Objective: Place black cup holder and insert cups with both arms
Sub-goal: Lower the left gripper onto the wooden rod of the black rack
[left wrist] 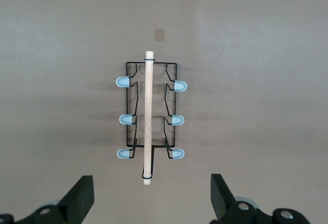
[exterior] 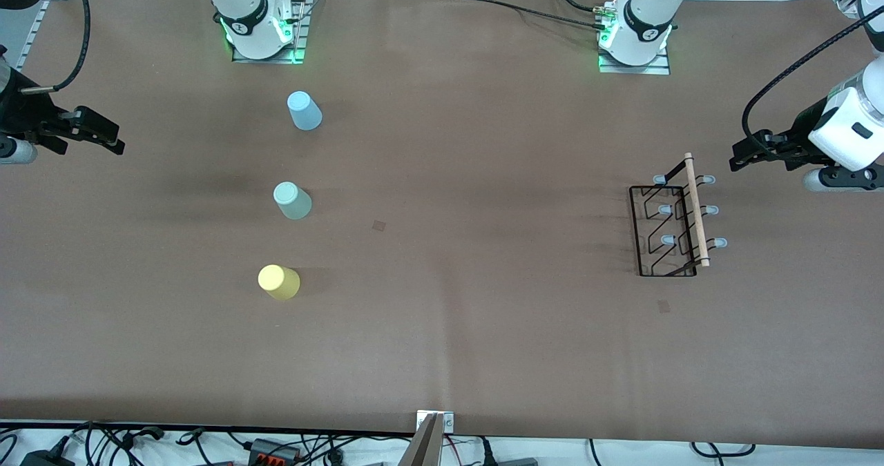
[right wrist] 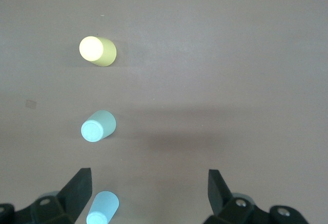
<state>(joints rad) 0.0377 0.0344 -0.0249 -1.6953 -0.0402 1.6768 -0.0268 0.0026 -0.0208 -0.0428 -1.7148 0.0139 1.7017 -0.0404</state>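
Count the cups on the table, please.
3, in a row toward the right arm's end: the light blue cup farthest from the front camera, the mint-green cup in the middle, the yellow cup nearest. None seems hidden.

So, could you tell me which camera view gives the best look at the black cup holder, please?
The left wrist view: the black cup holder fills its centre, showing the wooden handle and all six pale-tipped prongs. The front view shows it small, at the left arm's end of the table. The right wrist view does not show it.

Black cup holder [left wrist: 149, 116] under open left claw [left wrist: 152, 199]
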